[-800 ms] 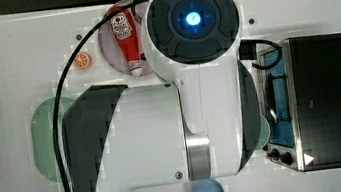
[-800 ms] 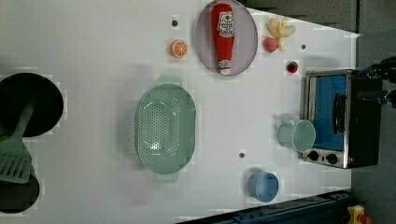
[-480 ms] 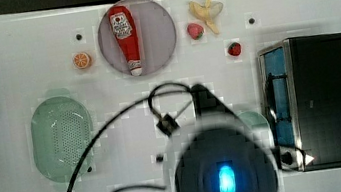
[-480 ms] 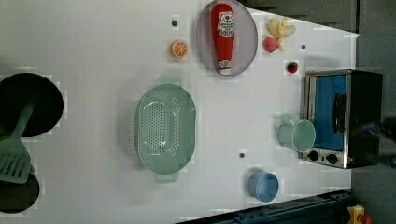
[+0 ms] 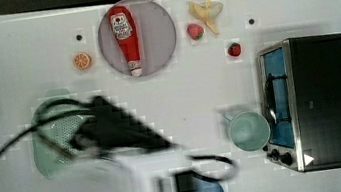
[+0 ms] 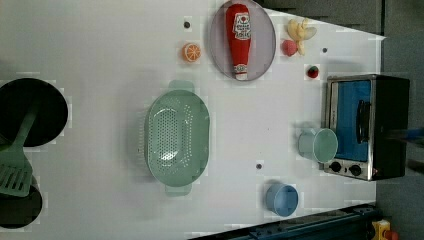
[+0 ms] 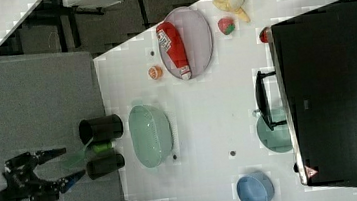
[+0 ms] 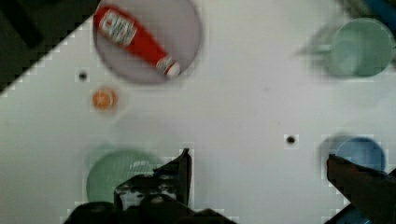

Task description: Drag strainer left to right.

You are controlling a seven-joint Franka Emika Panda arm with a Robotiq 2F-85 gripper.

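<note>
Left view, going left to right. Two black pots (image 6: 30, 120) with a green spatula (image 6: 17, 170) sit at the counter (image 6: 100, 50) edge. Strainer (image 6: 176, 136) is left of centre, upright, long axis running far to near, nothing touching it. Orange slice (image 6: 191, 51) and the plate (image 6: 265, 40) with the ketchup bottle (image 6: 239, 37) lie beyond it. Further right: mug (image 6: 320, 145), blue bowl (image 6: 281, 199), toaster oven (image 6: 367, 125).

Claw (image 7: 55, 168) is released, fingers spread wide, holding nothing (it is high above the counter). Drag not started, by my read.

Risks:
- Thin rim, shallow basin. A finger landing on the lip rather than inside could tip the strainer or slip off.
- Light plastic on a smooth counter may rotate instead of tracking straight if the push point is off-centre.
- Mug and bowl sit in the rightward lane. Overshoot would shove them, and the mug is already just beside the oven.
- Approach is clear of the pots. Only a low sweep could clip them.
</note>
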